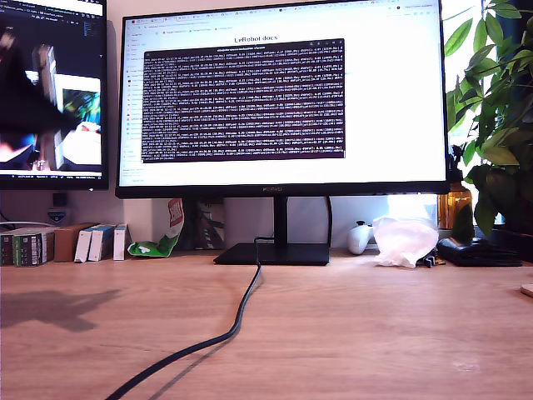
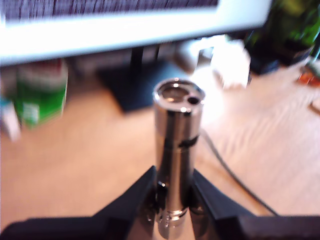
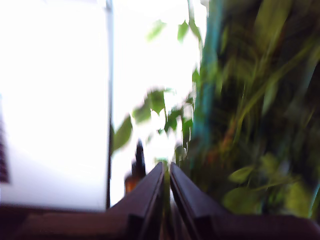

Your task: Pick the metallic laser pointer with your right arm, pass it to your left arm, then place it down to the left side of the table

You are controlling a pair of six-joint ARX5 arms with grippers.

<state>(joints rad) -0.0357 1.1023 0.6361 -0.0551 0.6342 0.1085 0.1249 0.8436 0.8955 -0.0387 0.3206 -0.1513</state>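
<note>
The metallic laser pointer (image 2: 177,150) stands clamped between the fingers of my first tool (image 2: 172,200), its wider lens end pointing away from the camera, held up clear of the worktop (image 2: 75,170). The grip sits low on the barrel, so most of the body is free. My second tool (image 3: 166,200) has its fingers pressed almost together with nothing between them, facing the plant (image 3: 250,125). It should stay clear while my first tool places the pointer on the left side of the table.
</note>
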